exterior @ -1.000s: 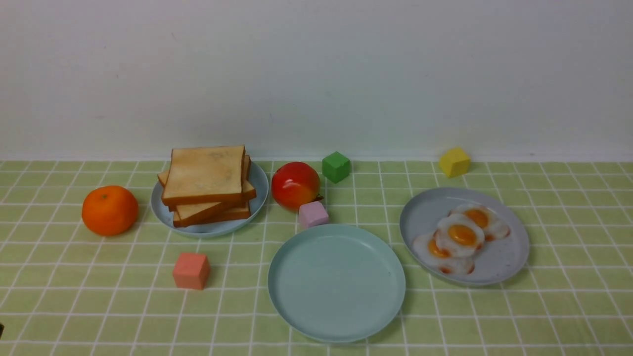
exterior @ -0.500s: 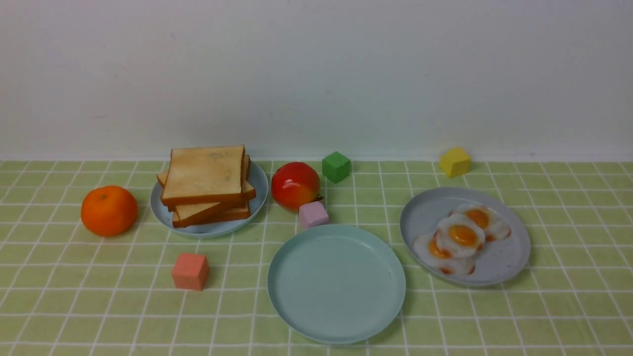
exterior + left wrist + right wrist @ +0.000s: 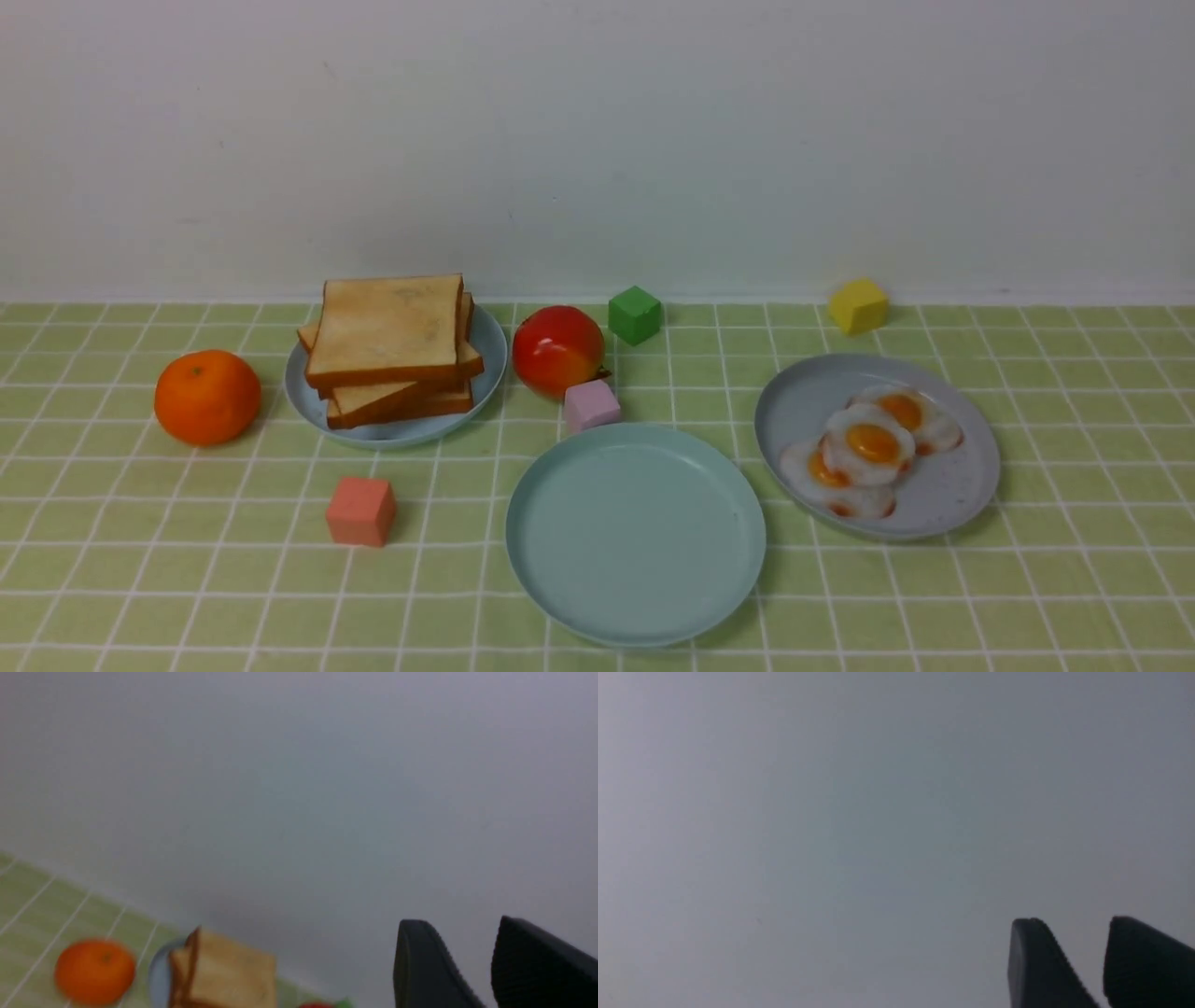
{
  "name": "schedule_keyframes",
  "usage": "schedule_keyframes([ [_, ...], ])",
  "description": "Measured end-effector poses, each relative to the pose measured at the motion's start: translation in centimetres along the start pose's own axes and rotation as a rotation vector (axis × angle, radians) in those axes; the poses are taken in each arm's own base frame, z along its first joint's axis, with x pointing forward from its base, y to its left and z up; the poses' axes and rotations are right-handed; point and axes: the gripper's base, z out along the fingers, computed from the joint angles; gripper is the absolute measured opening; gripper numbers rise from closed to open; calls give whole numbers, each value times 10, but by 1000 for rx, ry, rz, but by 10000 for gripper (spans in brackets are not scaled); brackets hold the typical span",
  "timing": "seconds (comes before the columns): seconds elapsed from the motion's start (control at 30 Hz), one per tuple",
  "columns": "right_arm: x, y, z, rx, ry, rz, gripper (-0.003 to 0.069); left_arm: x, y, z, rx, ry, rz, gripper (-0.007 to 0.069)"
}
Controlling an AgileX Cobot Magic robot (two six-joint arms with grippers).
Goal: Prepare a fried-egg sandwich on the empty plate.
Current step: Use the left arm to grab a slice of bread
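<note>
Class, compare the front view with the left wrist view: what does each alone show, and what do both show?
Front only: the empty plate, the fried eggs on their grey plate, and the pink cube, coral cube and yellow cube. Left wrist only: the left pincer, open, holding nothing. Both: the orange, the toast stack on its blue plate, and the white wall.

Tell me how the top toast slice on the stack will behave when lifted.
The top slice keeps flat, straight edges while overhanging the slices below, so it probably lifts stiff rather than floppy. The stack sits skewed on the light blue plate, so a sideways push may drag lower slices along.
</note>
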Motion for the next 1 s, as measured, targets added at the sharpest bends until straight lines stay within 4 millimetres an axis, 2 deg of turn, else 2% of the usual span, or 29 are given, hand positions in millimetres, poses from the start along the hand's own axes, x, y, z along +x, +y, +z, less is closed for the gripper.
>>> schedule_keyframes([
  [0.07,10,-4,17,43,124,-20,241,10,8,31,-100,128,5,238],
  [0.17,36,-14,39,110,327,-46,241,28,22,70,-214,278,2,238],
  [0.2,38,-15,40,114,339,-46,241,29,23,73,-220,287,-1,238],
  [0.27,59,-21,52,163,506,-24,241,48,36,102,-295,404,-28,238],
  [0.3,61,-22,53,167,521,-19,241,49,36,102,-294,406,-30,238],
  [0.37,75,-23,58,176,634,21,241,62,44,127,-337,513,-36,238],
  [0.5,96,-12,63,80,799,-3,241,60,38,170,-314,666,18,238],
  [0.53,97,-11,63,72,806,-11,241,56,35,173,-302,663,19,238],
  [0.57,101,-6,63,30,836,-14,241,54,37,188,-296,704,10,238],
  [0.6,101,-6,63,28,837,-19,241,51,35,188,-289,701,10,238],
  [0.7,108,5,62,-51,884,-25,245,42,51,228,-269,806,-24,243],
  [0.77,108,6,62,-61,888,-27,246,39,63,245,-261,849,-26,262],
  [0.87,108,6,62,-66,889,-36,245,43,77,263,-248,901,-21,295],
  [0.9,108,6,62,-68,889,-36,245,48,84,276,-232,924,-9,340],
  [1.0,108,7,62,-71,889,-25,245,54,91,287,-213,945,2,385],
])
